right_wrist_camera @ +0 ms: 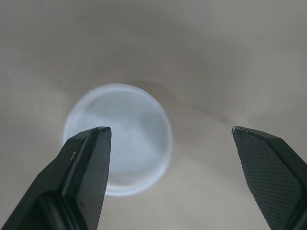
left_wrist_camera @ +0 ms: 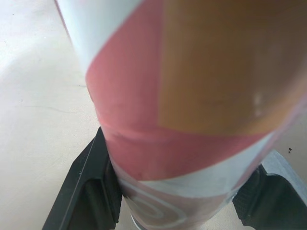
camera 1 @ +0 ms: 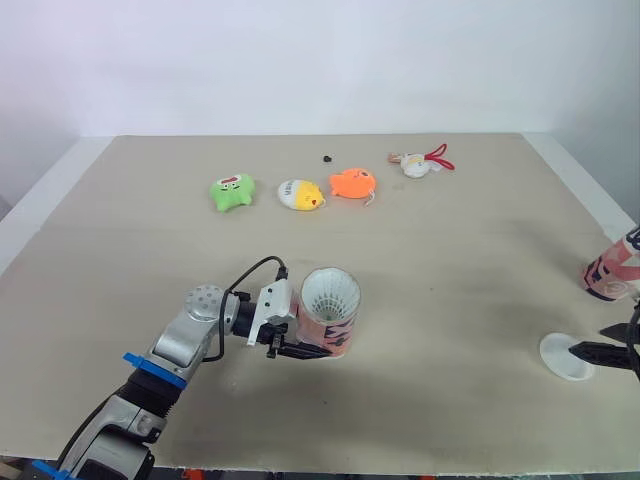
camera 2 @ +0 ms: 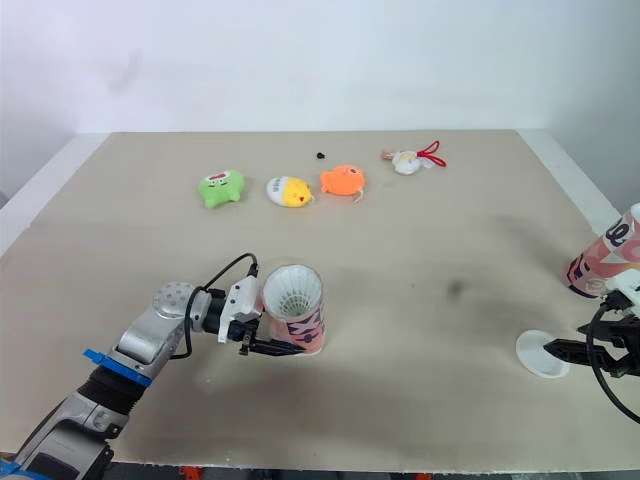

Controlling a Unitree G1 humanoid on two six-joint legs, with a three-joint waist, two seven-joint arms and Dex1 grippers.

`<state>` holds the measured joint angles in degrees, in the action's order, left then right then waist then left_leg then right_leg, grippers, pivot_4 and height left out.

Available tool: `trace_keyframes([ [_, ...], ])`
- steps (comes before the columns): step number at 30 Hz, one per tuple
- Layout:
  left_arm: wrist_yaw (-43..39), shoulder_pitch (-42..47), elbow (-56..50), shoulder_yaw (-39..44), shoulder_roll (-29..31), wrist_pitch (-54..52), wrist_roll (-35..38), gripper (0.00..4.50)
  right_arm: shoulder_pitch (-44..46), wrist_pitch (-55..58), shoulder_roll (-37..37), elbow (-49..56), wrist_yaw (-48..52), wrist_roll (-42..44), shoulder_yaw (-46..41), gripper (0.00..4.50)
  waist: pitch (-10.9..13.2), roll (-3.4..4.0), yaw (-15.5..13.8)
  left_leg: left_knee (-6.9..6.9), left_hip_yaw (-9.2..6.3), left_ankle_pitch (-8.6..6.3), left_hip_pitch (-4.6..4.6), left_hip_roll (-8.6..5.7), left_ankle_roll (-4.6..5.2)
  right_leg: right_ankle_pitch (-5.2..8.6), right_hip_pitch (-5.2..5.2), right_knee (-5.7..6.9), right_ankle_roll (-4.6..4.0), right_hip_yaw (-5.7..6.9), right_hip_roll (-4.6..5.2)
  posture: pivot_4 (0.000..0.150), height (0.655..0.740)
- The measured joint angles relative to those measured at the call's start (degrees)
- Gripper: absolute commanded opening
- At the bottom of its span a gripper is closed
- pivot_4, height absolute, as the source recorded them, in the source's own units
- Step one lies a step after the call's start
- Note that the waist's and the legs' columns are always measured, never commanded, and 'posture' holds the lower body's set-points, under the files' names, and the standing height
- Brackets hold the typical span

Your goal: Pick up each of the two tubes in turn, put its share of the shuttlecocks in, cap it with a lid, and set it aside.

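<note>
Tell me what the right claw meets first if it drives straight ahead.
Most likely the white lid, lying flat on the table just ahead of the open right claw, slightly off its centre line.

You see the bench (camera 1: 450, 260) lit brightly and evenly from overhead, the tube (camera 1: 330, 320) casting just a faint, soft-edged shadow toward the robot's right, while the white lid (right_wrist_camera: 129, 139) sits in dimmer, greyish shade beneath the right end effector (right_wrist_camera: 169, 129).
</note>
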<state>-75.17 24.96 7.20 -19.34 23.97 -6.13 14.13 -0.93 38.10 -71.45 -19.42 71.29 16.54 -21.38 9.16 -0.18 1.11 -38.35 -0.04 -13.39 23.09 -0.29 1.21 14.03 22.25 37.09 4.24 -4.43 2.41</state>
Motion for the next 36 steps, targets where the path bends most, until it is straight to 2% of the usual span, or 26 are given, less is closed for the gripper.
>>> trace_keyframes([
  [5,0.06,0.18,0.06,0.07,0.08,-0.01,-0.03,2.43,3.24,-0.38,1.75,-1.65,-2.2,-1.21,4.32,4.31,-0.07,-0.03,0.14,-0.01,0.03,0.0,-0.04,0.02,0.0,0.0,-0.02,-0.02,-0.02,-0.01,0.0,0.15,0.74],
  [11,0.33,0.29,0.25,0.05,0.07,-0.01,-0.15,2.43,7.83,-2.2,2.43,-5.32,-4.26,-3.38,8.92,4.31,-0.34,-0.55,0.23,-0.07,0.1,0.02,-0.13,0.06,0.03,-0.03,-0.07,-0.05,-0.23,-0.02,0.02,0.15,0.74],
  [12,0.37,0.26,0.23,0.05,0.07,-0.01,-0.15,2.43,8.31,-2.56,2.43,-5.87,-4.19,-3.54,9.63,3.8,-0.42,-0.68,0.23,-0.07,0.12,0.02,-0.13,0.07,0.03,-0.02,-0.07,-0.06,-0.23,-0.03,0.03,0.15,0.74],
  [13,0.38,0.24,0.18,0.02,0.07,-0.01,-0.15,2.43,8.66,-3.14,2.42,-6.58,-4.19,-3.92,9.93,3.55,-0.43,-0.72,0.22,-0.06,0.12,0.01,-0.11,0.07,0.03,-0.02,-0.07,-0.08,-0.22,-0.03,0.04,0.15,0.74],
  [14,0.38,0.24,0.16,0.02,0.07,-0.01,-0.15,2.43,8.79,-3.4,2.41,-6.9,-4.15,-4.04,9.93,2.95,-0.43,-0.73,0.21,-0.06,0.12,0.01,-0.11,0.07,0.02,-0.01,-0.07,-0.09,-0.23,-0.04,0.05,0.15,0.74],
  [17,0.39,0.25,0.16,0.02,0.08,0.0,-0.15,2.43,8.72,-4.24,2.1,-7.26,-3.28,-4.06,10.1,2.02,-0.44,-0.71,0.2,-0.02,0.09,0.01,-0.11,0.07,0.02,0.02,-0.06,-0.08,-0.25,-0.03,0.03,0.15,0.74],
  [21,0.56,0.28,0.18,-0.02,0.07,0.01,-0.15,2.43,7.33,-5.76,1.17,-6.48,-1.28,-4.13,10.36,0.21,-0.45,-0.7,0.16,-0.02,0.07,0.01,-0.11,0.07,0.02,0.02,-0.06,-0.08,-0.24,-0.02,0.02,0.15,0.74],
  [22,0.61,0.3,0.2,-0.02,0.07,0.01,-0.15,2.43,6.91,-6.2,0.94,-5.83,-0.81,-4.21,10.36,0.06,-0.45,-0.69,0.18,-0.03,0.09,0.01,-0.11,0.07,0.02,0.02,-0.06,-0.08,-0.24,-0.03,0.03,0.15,0.74],
  [31,0.82,0.7,0.81,0.03,0.02,0.02,-0.14,2.43,9.49,-5.32,0.71,-0.71,1.66,-3.58,11.39,0.06,-0.49,-0.54,0.19,-0.03,0.13,0.01,-0.11,0.07,0.03,-0.01,-0.02,-0.08,-0.23,-0.05,0.04,0.15,0.74],
  [36,0.83,0.9,1.15,0.1,-0.05,0.04,-0.13,2.43,12.18,-1.27,-0.14,8.77,4.91,1.38,10.81,0.06,-0.52,-0.43,0.18,-0.01,0.11,0.01,-0.07,0.09,0.02,0.0,0.03,-0.08,-0.24,-0.05,0.03,0.15,0.74],
])
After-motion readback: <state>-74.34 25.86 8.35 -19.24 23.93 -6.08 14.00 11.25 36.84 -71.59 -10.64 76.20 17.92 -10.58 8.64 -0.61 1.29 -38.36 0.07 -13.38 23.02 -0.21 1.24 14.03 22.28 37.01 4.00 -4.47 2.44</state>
